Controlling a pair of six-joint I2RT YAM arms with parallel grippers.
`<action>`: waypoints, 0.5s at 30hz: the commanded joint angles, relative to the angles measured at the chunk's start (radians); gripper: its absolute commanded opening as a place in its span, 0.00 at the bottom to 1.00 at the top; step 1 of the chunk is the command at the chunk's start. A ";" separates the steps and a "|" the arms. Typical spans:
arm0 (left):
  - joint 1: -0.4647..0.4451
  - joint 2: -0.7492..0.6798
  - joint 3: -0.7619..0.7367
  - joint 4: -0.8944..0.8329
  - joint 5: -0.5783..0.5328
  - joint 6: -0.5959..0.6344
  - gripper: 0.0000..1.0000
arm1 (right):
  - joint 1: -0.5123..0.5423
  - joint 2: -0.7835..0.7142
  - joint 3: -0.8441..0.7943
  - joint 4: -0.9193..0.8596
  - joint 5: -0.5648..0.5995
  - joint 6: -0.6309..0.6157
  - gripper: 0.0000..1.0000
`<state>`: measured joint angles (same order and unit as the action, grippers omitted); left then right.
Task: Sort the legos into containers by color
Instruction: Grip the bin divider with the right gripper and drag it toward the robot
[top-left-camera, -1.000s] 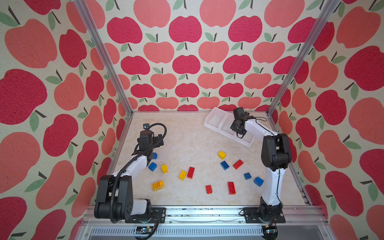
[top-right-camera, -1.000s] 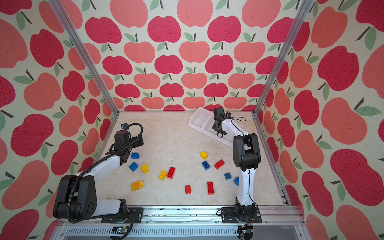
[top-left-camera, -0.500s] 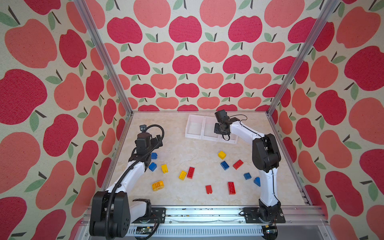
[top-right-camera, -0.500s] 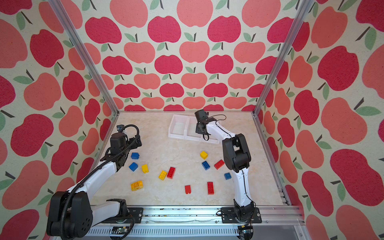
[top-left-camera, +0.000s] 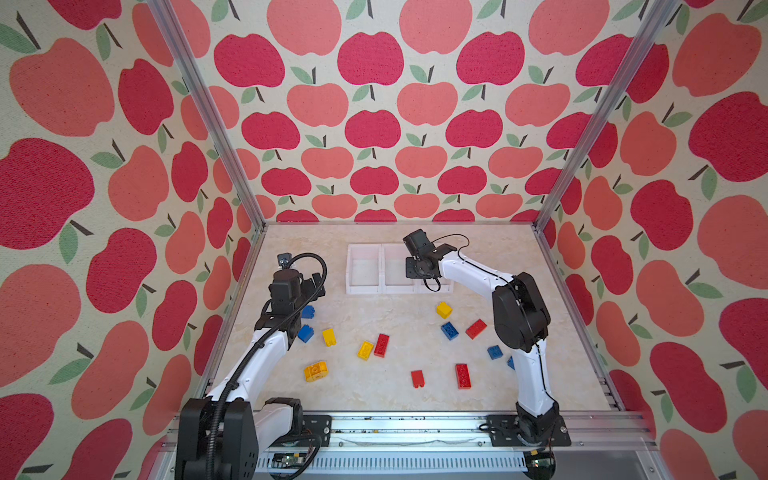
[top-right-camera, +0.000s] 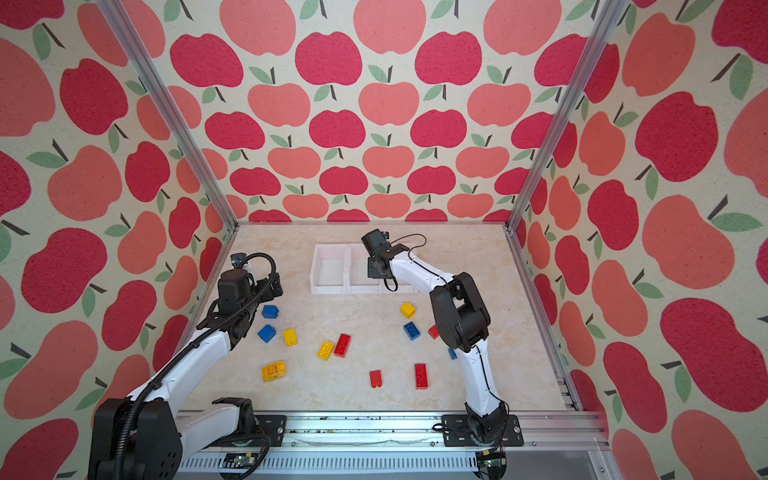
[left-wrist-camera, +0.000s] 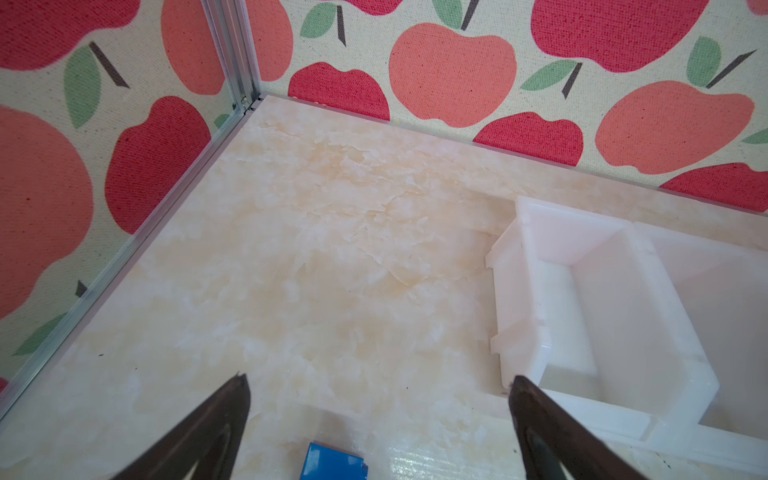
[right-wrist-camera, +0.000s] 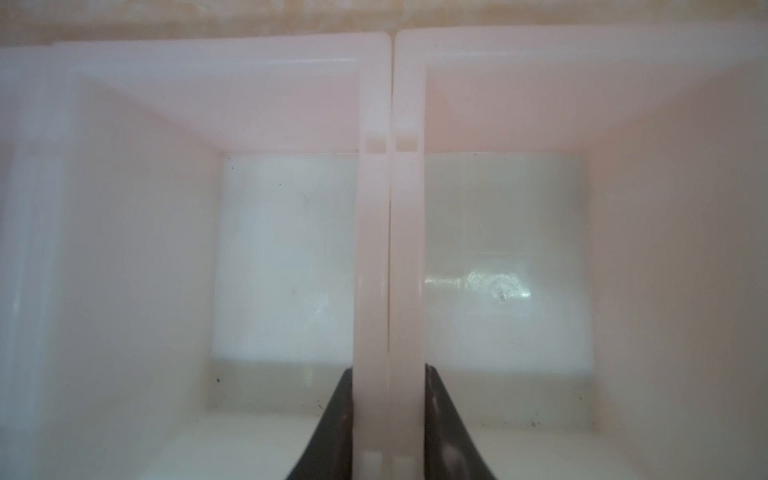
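Legos scattered on the table (top-left-camera: 395, 399), bins at the far side. Nearest the front rail lie a long red lego (top-left-camera: 463, 376) and the rounded yellow lego (top-left-camera: 315, 371). The other red, yellow and blue pieces are spread across mid-table, all outside the bins. The left gripper (left-wrist-camera: 378, 382) hangs over the table's left part with its jaws spread wide and nothing between them. A blue lego (top-left-camera: 308, 311) lies just short of its fingertips, on the arm's own side. It is squarish, so it offers no marked long axis. Beyond and to the right stand the bins (top-left-camera: 364, 287), three in a row parallel to the back wall, and no lego shows in any of them. The right gripper (right-wrist-camera: 388, 374) is closed on the doubled wall (right-wrist-camera: 390, 249) between two bins, one finger in each. Judged from this, the left arm is both the free one and the nearer to the blue lego. Its next move calls for a short pull-back and descent, then a carry forward and rightward to the near-left bin.
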<state>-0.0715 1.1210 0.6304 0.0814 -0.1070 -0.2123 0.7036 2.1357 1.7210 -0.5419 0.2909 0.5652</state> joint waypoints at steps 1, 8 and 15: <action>-0.008 -0.024 -0.015 -0.032 -0.013 -0.012 0.99 | 0.043 0.003 -0.041 -0.062 -0.035 0.048 0.00; -0.015 -0.029 -0.022 -0.035 -0.014 -0.016 0.99 | 0.083 -0.015 -0.058 -0.089 0.002 0.072 0.00; -0.020 -0.055 -0.024 -0.037 -0.017 -0.016 0.99 | 0.101 -0.035 -0.076 -0.103 0.005 0.083 0.00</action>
<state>-0.0860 1.0958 0.6178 0.0544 -0.1078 -0.2195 0.7849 2.1082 1.6806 -0.5488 0.3325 0.6178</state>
